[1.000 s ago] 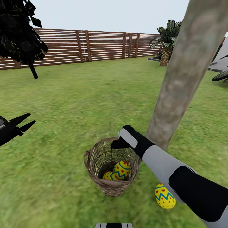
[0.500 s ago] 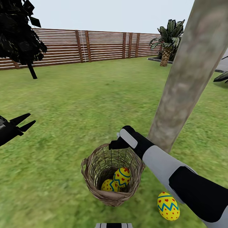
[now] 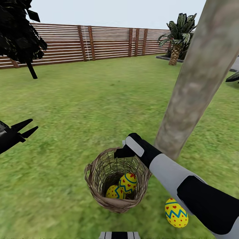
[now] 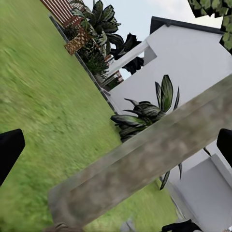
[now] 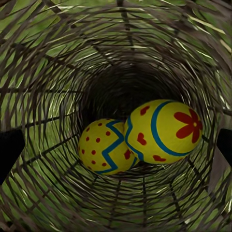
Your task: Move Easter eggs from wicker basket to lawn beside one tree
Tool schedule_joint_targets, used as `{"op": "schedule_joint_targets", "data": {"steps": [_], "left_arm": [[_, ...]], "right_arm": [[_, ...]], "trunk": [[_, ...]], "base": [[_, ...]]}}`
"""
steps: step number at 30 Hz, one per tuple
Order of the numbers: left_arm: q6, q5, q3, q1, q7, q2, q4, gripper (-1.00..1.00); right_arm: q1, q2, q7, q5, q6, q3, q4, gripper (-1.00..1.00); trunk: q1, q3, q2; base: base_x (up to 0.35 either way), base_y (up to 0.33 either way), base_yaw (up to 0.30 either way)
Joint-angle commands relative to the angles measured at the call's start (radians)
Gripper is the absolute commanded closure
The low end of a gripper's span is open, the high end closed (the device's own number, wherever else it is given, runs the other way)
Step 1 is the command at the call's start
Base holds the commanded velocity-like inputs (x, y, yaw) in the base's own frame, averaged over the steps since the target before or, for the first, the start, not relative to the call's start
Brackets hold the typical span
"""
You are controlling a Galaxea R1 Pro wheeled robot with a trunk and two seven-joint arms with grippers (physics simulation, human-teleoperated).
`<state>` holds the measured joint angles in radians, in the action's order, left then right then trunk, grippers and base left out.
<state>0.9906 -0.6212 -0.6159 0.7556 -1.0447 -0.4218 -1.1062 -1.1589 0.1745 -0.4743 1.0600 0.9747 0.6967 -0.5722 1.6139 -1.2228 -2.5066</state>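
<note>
With one Easter egg (image 3: 176, 212) already by the tree trunk (image 3: 191, 93), the spread-fingered right gripper (image 3: 120, 153) poised at the wicker basket (image 3: 96, 196)'s 12 o'clock rim must descend onto the flowered egg (image 5: 164, 131), at 3 o'clock of the dotted egg (image 5: 104, 146).

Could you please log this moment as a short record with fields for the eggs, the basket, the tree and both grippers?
eggs in basket: two, touching each other at the bottom
egg out of basket: one, on the lawn near the tree trunk's foot
wicker basket: upright on the grass, beside the trunk
tree: thick pale trunk, just behind the right arm
right gripper: over the basket's far rim, aimed down into it; fingers apart, holding nothing
left gripper: open, empty, off to the left above the grass
task state: two eggs not yet removed
</note>
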Motion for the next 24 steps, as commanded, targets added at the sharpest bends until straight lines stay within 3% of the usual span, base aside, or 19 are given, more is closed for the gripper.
{"op": "schedule_joint_targets", "data": {"steps": [1,10,14,24], "left_arm": [[0.005,0.0,-0.001,0.001,-0.003,0.0,0.0,-1.0],[0.005,-0.001,-0.001,0.001,-0.003,0.0,0.0,-1.0],[0.005,-0.001,-0.001,0.001,-0.003,0.0,0.0,-1.0],[0.005,-0.003,-0.001,0.001,-0.003,0.009,0.002,-1.0]], "right_arm": [[-0.001,0.0,-0.009,0.009,0.001,0.004,0.0,-1.0],[0.019,0.0,-0.014,-0.004,-0.056,0.004,-0.01,-1.0],[0.032,0.0,-0.015,-0.003,-0.097,0.004,-0.011,-1.0],[0.038,0.0,-0.015,0.004,-0.101,0.004,-0.012,-1.0]], "trunk": [[0.0,-0.005,-0.001],[0.004,-0.04,-0.003],[0.004,-0.04,-0.003],[0.004,-0.04,-0.003]], "base": [[0.0,0.0,0.0],[0.0,0.0,0.0],[0.0,0.0,0.0],[-0.023,0.009,0.0]]}}
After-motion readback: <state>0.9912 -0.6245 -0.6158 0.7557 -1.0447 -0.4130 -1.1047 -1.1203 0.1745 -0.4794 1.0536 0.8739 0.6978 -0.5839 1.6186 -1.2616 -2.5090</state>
